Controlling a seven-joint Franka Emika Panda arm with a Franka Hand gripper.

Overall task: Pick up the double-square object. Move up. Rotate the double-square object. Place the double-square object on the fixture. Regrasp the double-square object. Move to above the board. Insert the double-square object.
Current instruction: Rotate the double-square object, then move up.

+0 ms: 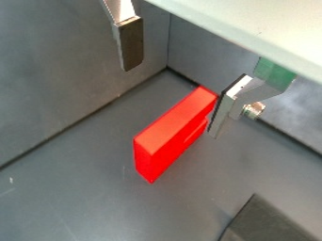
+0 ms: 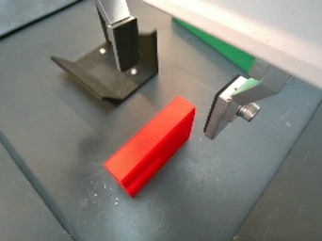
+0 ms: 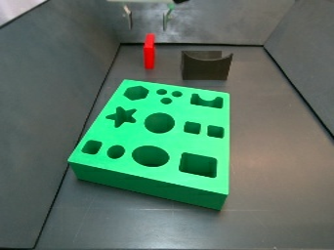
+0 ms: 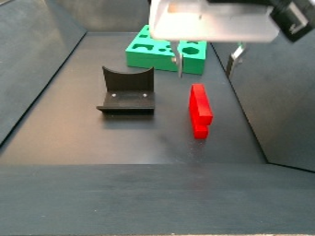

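The red double-square object (image 1: 174,134) (image 2: 151,146) rests on a long narrow side on the dark floor, also seen in both side views (image 3: 150,52) (image 4: 200,111). My gripper (image 1: 183,75) (image 2: 174,75) hangs open above its far end, with nothing between the fingers (image 1: 130,42). From the side the gripper (image 4: 207,63) (image 3: 147,18) is clearly higher than the block and not touching it. The dark fixture (image 2: 107,66) (image 3: 204,63) (image 4: 127,92) stands beside the block. The green board (image 3: 156,137) (image 4: 154,51) lies flat further along the floor.
Grey walls enclose the floor on the sides (image 3: 78,88) (image 4: 50,64). A strip of the green board (image 2: 214,47) shows behind the gripper in a wrist view.
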